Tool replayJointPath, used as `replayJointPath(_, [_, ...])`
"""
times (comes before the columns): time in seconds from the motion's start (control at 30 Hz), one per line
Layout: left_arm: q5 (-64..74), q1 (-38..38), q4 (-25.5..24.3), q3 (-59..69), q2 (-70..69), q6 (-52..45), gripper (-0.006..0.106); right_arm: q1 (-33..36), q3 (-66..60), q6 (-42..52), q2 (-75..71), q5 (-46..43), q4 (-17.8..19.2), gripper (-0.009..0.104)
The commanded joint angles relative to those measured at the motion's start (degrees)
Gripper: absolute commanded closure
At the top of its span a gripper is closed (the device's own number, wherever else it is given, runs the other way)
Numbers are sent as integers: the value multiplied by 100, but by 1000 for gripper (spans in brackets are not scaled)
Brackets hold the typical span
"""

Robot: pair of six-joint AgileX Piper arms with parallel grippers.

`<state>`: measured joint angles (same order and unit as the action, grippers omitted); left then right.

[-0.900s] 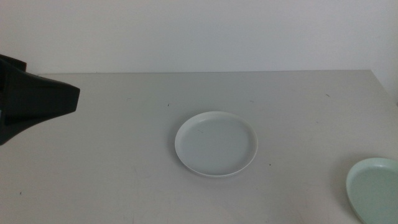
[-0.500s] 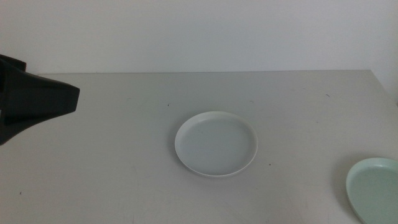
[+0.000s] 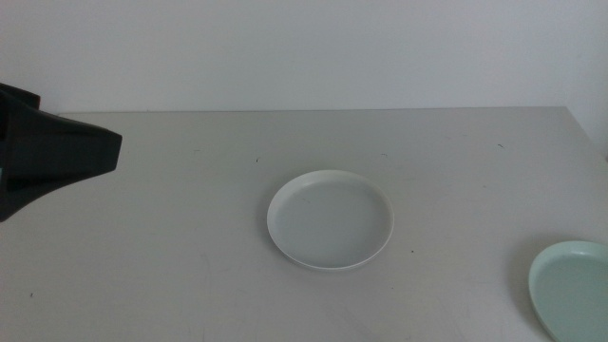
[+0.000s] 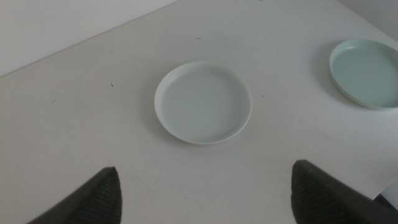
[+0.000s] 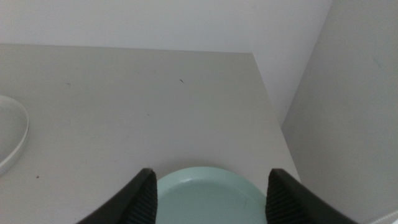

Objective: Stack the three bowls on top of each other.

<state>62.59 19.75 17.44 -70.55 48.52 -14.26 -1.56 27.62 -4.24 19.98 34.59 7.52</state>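
Left end effector (image 4: 202,190): jaws spread wide apart, holding nothing, raised well above the surface (image 3: 190,218). In the middle view only a dark part of this arm shows at the left edge. The white bowl (image 4: 203,102) lies ahead of this end effector and below it, roughly centred between the two jaws, upright and resting flat. The pale mint green bowl (image 4: 365,73) lies further off to one side, well apart from the white one.

Right end effector (image 5: 211,196): jaws apart, empty, held above the mint green bowl (image 5: 211,193), whose far rim sits between the two jaws. The bowl lies close to the surface's corner. The white bowl's rim (image 5: 13,134) shows well off to the side.

Only two bowls are visible. The grey-blue bowl appears in no view, so its place cannot be stated. No stacking is done.

Handling, as a judgement: the bowls look rigid, smooth and probably light, and may be breakable, so each should be set down gently. The shallow walls give little to pinch. The sound hold is on the rim, one jaw inside and one outside, from above. The smooth finish may let a bowl tilt or slip in a rim grip
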Motion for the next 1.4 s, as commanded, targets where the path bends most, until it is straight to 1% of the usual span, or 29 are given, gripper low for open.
replayJointPath(0.0, [-342,26,103,-121,-26,44,-5,9,482,29,315,-27,82,50])
replayJointPath(0.23, [-345,26,103,-121,-26,44,-5,9,1011,29,856,681,112,50])
replayJointPath(0.5, [-345,26,103,-121,-26,44,-5,9,1543,29,1330,1225,127,50])
replayJointPath(0.77, [-345,26,103,-121,-26,44,-5,9,2221,29,1692,2050,156,50])
replayJointPath(0.97, [-345,26,103,-121,-26,44,-5,9,2522,29,1856,2339,131,50])
replayJointPath(1.1, [-347,26,96,-121,-26,44,-5,9,2600,29,1943,2576,51,50])
replayJointPath(1.23, [-347,26,104,-121,-26,44,-5,9,2600,-7,1957,2809,-148,50])
replayJointPath(1.3, [-347,26,86,-121,-26,44,-5,9,2600,119,1957,2901,-213,50])
replayJointPath(1.37, [-347,26,66,-121,-26,44,-5,9,2594,496,1957,2913,-295,50])
